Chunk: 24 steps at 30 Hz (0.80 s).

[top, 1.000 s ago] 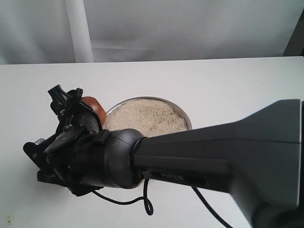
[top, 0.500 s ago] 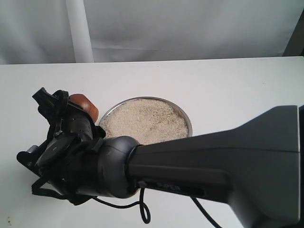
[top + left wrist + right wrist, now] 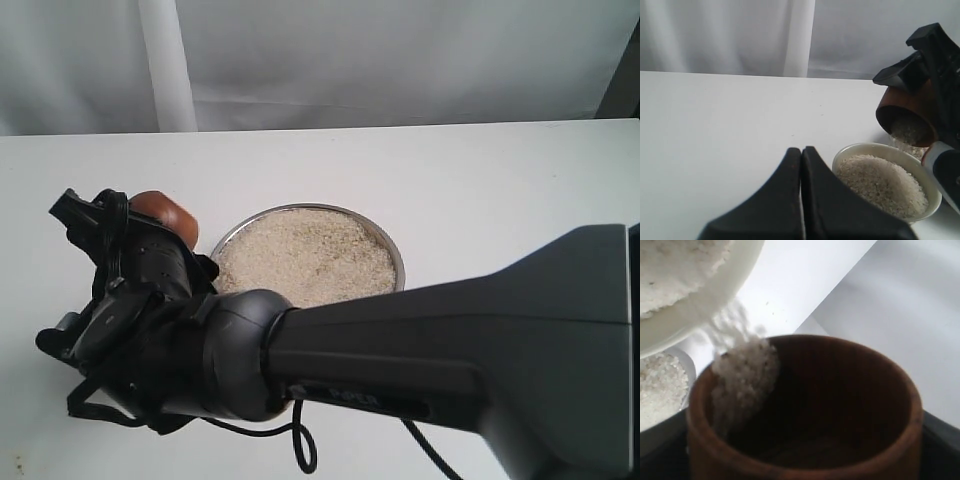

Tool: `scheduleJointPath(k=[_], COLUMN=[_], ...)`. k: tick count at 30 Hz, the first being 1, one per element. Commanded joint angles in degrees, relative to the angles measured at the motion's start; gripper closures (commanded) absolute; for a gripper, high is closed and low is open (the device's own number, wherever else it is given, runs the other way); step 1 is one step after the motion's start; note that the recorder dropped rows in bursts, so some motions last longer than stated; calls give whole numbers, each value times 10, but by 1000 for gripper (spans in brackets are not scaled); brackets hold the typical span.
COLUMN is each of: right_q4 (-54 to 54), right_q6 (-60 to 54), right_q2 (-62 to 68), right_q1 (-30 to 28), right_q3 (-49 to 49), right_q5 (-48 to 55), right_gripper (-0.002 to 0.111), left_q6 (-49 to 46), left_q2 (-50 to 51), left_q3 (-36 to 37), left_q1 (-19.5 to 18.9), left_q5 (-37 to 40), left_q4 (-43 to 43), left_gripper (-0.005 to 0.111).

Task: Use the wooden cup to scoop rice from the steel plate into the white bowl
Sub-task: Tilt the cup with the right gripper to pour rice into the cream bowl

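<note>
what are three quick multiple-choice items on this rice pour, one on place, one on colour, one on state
1. Where is the wooden cup?
A. upside down on a shelf
B. tipped above the white bowl
C. lying in a drawer

2. What colour is the cup?
A. reddish-brown
B. blue
C. silver

3. How does the left tool stand?
A. wide open
B. shut on a spoon
C. shut, holding nothing

Answers:
1 B: the left wrist view shows its mouth tilted over the bowl with rice spilling out.
2 A: its wood shows reddish-brown.
3 C: its jaws meet with nothing between them.
</note>
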State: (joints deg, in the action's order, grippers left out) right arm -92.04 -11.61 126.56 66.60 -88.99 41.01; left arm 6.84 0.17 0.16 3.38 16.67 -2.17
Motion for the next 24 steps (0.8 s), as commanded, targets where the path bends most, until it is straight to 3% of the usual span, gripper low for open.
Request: scheduleJointPath(k=[1,18,24], right_q4=[-42,-79,-79], right_q6=[-9,-60,-13], right_q2=[-2,-2,-3], right_q1=[2,2,2], right_q3=[-5,-5,-5], right_q5=[5,6,33], right_gripper=[108,108,108], left_q6=[3,2,2], left_q2=[-2,-2,-2], left_q3=[-2,-2,-2], left_q1=[2,2,2], left_q5=[-3,-3,-3], left_q4=[3,3,3], left_gripper=[107,107,107])
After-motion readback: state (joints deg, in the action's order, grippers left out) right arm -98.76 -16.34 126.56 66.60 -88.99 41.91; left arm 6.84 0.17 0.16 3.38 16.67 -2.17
